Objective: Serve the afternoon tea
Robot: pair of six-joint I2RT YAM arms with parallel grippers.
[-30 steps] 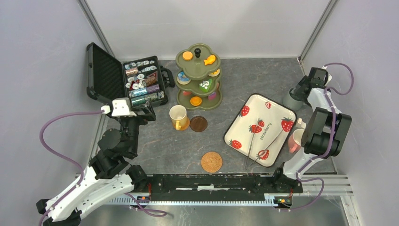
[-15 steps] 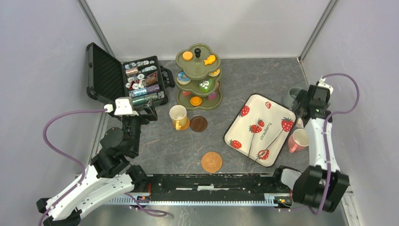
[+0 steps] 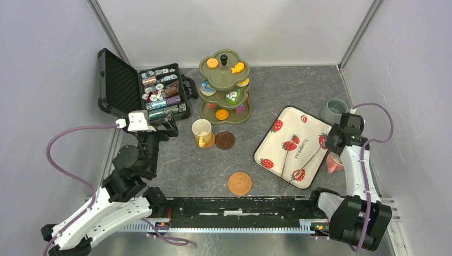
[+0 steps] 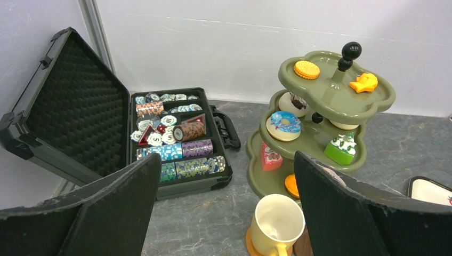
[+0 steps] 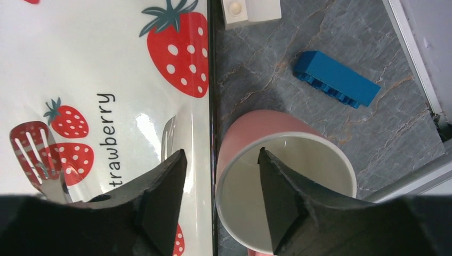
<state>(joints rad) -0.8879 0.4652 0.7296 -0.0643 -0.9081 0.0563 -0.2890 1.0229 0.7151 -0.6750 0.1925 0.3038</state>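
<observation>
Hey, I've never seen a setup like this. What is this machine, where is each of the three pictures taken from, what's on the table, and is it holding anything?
These are two robot arms bolted at the table's near edge, each ending in a two-finger gripper. One picture looks down from above. The other two come from cameras on the wrists, so the dark shapes there are fingers.

On the grey table are an olive-green three-tier stand with toy cakes and donuts, an open black case of poker chips, a yellow mug, a dark brown round coaster, a woven brown coaster, a white strawberry-print tray, a grey-green mug and a pink mug.

The left gripper is open and holds nothing. The right gripper is open too, with its fingers straddling the pink mug's rim.
</observation>
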